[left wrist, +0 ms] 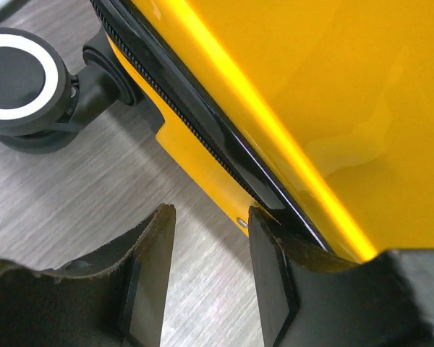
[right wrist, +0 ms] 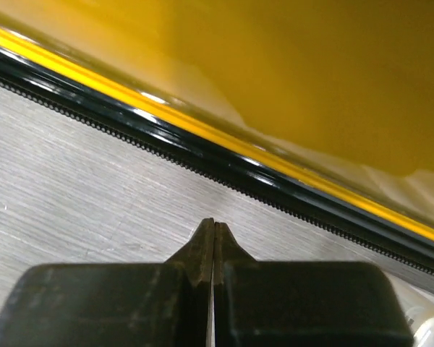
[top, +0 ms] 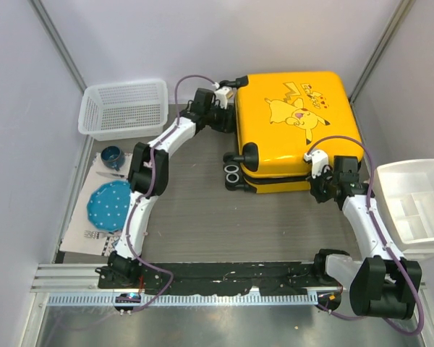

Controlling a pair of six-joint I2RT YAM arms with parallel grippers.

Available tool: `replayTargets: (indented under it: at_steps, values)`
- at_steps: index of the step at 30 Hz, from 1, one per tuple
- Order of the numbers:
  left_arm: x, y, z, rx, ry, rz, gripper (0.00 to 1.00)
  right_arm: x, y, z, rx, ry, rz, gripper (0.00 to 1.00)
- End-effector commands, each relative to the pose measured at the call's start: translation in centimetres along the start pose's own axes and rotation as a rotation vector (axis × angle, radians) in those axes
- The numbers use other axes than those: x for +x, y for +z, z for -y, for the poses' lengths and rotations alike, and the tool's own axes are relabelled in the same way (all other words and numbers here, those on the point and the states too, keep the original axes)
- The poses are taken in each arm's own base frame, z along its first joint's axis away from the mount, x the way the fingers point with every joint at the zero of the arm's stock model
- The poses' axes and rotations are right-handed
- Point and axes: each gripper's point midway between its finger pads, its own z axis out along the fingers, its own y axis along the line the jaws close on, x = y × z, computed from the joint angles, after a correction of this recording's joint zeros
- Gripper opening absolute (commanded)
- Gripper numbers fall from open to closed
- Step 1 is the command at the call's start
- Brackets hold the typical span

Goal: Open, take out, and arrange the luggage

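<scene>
The yellow Pikachu suitcase [top: 296, 123] lies flat at the back middle of the table with its lid down, black wheels [top: 233, 175] toward the left. My left gripper [top: 226, 110] is at its far left edge. In the left wrist view it [left wrist: 211, 212] is open over bare table, its right finger [left wrist: 271, 260] against the black zip band [left wrist: 202, 137] beside a wheel [left wrist: 18, 72]. My right gripper [top: 320, 189] is at the suitcase's near right corner. In the right wrist view it [right wrist: 214, 224] is shut on nothing, just short of the zip band [right wrist: 224, 163].
A white mesh basket [top: 123, 108] stands at the back left. A blue cup [top: 112, 155] and a blue dotted plate [top: 110, 204] sit on a patterned mat at the left. A white drawer bin [top: 416, 206] is at the right edge. Grey walls close in both sides.
</scene>
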Motion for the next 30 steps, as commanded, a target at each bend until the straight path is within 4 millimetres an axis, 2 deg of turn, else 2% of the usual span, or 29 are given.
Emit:
replayTargets:
  at_steps: [1,4,7,10,13,17,21,24,25,26,27,28,29,30]
  values:
    - [-5.8,2.0,9.3,0.228,0.121,0.183,0.50,-2.6,-1.7,2.2,0.120,0.012,0.081,0.00]
    - [-6.7,2.3,11.8,0.275,0.139,0.218,0.50,-2.5,-2.5,3.2,0.195,0.010,0.091,0.01]
    - [-6.9,2.8,13.9,0.313,0.135,0.234,0.51,-1.6,-3.5,6.4,0.363,0.051,0.046,0.01]
    - [-7.2,3.3,14.9,0.324,0.143,0.254,0.51,-0.4,-5.1,9.1,0.477,0.117,0.020,0.01]
    - [-7.2,3.9,16.0,0.335,0.147,0.265,0.51,0.7,-6.5,10.9,0.557,0.158,-0.006,0.01]
    - [-7.0,4.5,18.3,0.372,0.159,0.285,0.52,1.3,-7.9,12.4,0.593,0.182,-0.016,0.00]
    - [-6.9,5.0,18.6,0.362,0.136,0.295,0.59,-0.1,-8.0,11.7,0.512,0.169,0.029,0.05]
    - [-7.3,3.2,17.3,0.373,0.129,0.270,0.66,-1.5,-7.9,12.0,0.485,0.172,0.066,0.07]
    - [-9.0,1.0,17.6,0.383,0.148,0.290,0.67,-1.9,-8.0,12.3,0.492,0.189,0.073,0.08]
    - [-8.0,0.6,16.3,0.362,0.153,0.263,0.67,-2.0,-7.7,12.8,0.500,0.203,0.069,0.08]
    - [-8.4,-0.8,14.2,0.335,0.151,0.263,0.69,-1.9,-7.6,13.1,0.506,0.215,0.062,0.09]
    - [-10.6,-4.0,14.6,0.338,0.195,0.305,0.70,-1.8,-7.5,13.5,0.523,0.232,0.056,0.09]
    - [-8.9,-4.5,13.0,0.311,0.232,0.265,0.71,-1.8,-7.0,14.0,0.532,0.243,0.057,0.09]
    - [-8.6,-6.1,11.2,0.273,0.251,0.238,0.72,-1.8,-6.8,14.3,0.540,0.250,0.063,0.09]
